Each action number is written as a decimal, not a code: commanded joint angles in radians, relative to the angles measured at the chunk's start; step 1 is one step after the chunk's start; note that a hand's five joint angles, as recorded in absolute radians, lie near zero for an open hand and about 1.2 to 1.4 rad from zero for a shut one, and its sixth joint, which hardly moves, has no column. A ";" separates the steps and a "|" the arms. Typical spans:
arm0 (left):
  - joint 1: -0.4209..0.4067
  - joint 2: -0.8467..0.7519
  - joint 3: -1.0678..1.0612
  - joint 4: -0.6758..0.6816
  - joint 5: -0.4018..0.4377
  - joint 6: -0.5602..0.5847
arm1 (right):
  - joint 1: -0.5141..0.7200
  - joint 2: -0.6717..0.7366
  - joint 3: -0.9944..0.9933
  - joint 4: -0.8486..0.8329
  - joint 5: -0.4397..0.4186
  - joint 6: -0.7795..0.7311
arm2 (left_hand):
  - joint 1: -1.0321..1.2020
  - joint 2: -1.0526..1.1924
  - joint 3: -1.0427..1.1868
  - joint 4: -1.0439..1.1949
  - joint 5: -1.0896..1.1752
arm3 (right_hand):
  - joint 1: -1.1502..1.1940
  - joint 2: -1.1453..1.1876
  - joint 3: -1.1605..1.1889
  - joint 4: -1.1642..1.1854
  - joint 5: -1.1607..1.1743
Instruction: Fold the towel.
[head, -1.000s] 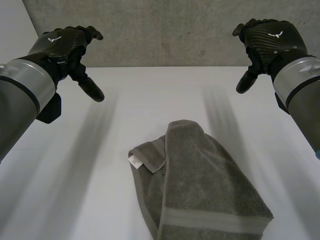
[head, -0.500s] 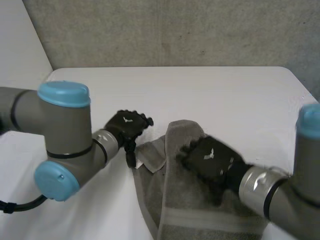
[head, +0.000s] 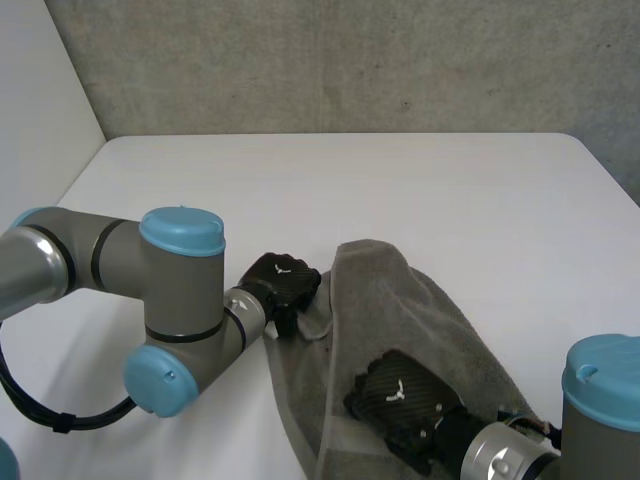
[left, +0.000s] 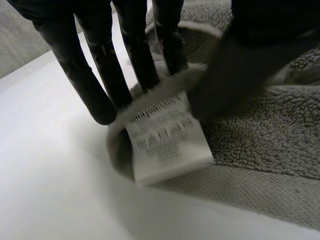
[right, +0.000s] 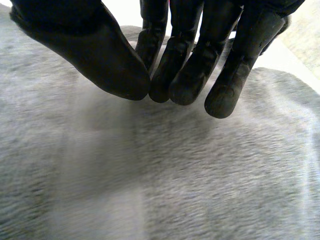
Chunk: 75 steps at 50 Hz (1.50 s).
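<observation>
Towel (head: 400, 310) lies bunched on the bench (head: 400, 190), folded roughly over itself, and both hands are down on it. Left hand (head: 283, 283) is right at the label (left: 167, 135), on the towel's corner. Has it got a grip there? Cannot tell. Right hand (head: 398, 392) sits well away from the label, on the broad middle of the cloth toward the robot. Its fingers (right: 187, 75) are straight and bunched close to the thumb, narrow, with nothing between them.

This looks like the opening step: get hold and spread the heap flat before any fold. To do it well, the left hand should take the label corner as a single layer, not the whole rolled edge. The right hand should work away from the label toward a free edge, since a pinch in mid-cloth would only lift a hump. Then both draw apart, low over the bench.

The left wrist view gives the label and the curled hem beside it, which the head view hides behind the hand. The right wrist view shows the fingertips just over the pile. The head view alone shows how far the two hands stand from each other.
</observation>
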 joint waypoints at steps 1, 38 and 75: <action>-0.004 -0.030 0.044 0.002 -0.011 -0.004 | -0.022 -0.074 -0.039 -0.042 0.001 0.017 | 0.062 0.065 0.055 0.054 -0.090 | 0.057 0.069 0.075 0.077 0.056; 0.100 0.215 -0.062 0.012 -0.073 -0.156 | 0.066 0.128 -0.102 0.011 -0.208 0.016 | 0.062 0.065 0.055 0.054 -0.090 | -0.749 -0.737 -0.732 -0.730 -0.751; 0.241 0.413 -0.050 0.002 -0.068 -0.242 | -0.334 -0.212 -0.332 0.136 -0.105 0.198 | 0.062 0.065 0.055 0.054 -0.090 | 0.057 0.069 0.075 0.077 0.056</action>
